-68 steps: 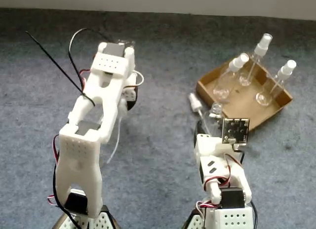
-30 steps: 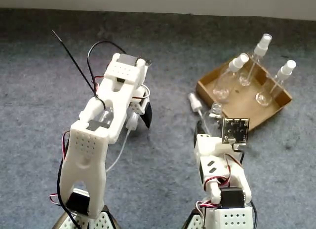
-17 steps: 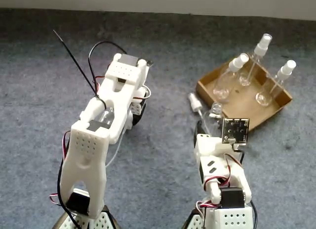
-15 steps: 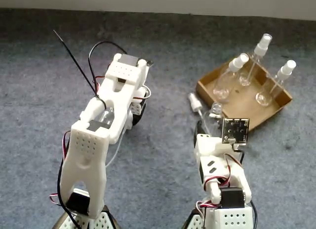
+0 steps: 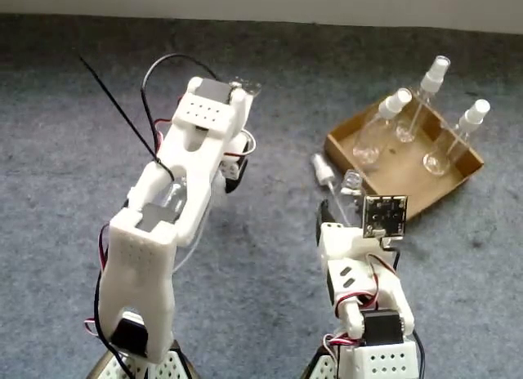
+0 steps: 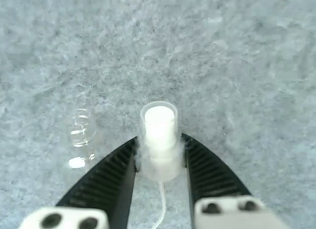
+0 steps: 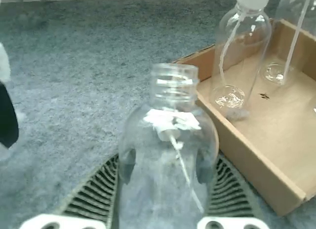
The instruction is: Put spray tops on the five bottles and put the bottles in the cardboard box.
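My left gripper [image 6: 159, 146] is shut on a white spray top [image 6: 159, 128] with a clear cap, its thin tube trailing back. A clear open-necked bottle [image 6: 80, 137] stands on the carpet just beside it. In the high view this gripper [image 5: 231, 171] hangs under the left arm at mid-table. My right gripper [image 7: 165, 169] is shut on a clear bottle [image 7: 168, 135] with no top, held upright close to the cardboard box [image 7: 256, 160]. In the high view that bottle [image 5: 351, 183] stands beside a loose spray top [image 5: 324, 168] on the carpet.
The cardboard box [image 5: 470, 162] sits at the back right, holding three bottles with spray tops [image 5: 380, 122]. Grey carpet covers the whole table. A black cable [image 5: 114, 105] arcs off the left arm.
The left gripper closed slightly further on the spray top, sank a little and moved away from me. The right arm with its bottle shifted slightly left.
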Motion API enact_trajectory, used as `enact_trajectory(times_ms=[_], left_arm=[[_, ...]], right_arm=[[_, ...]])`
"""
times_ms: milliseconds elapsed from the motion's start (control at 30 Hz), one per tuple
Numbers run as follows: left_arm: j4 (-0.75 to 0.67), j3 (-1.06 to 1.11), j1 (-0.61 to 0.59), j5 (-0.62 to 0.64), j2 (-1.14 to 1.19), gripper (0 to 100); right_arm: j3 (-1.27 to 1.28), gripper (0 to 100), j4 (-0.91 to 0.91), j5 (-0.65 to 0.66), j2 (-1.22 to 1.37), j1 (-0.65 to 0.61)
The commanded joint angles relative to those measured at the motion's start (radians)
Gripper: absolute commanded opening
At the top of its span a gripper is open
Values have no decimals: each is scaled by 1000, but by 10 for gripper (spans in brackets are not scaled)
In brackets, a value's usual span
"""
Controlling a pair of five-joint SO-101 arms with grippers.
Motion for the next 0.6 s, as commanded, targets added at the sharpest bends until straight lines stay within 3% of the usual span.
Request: enact_trajectory(times_ms=[0,167,433,567], left_arm=[[17,67,53,-3,-232,4],[15,239,104,-6,-460,4],[15,407,99,-9,-789,4],[15,475,99,-9,-918,4]], right_arm=[[-12,102,-28,2,-10,-22],[-16,102,-28,2,-10,-82],[-18,102,-36,2,-10,-278],[-8,102,-159,2,-10,-360]])
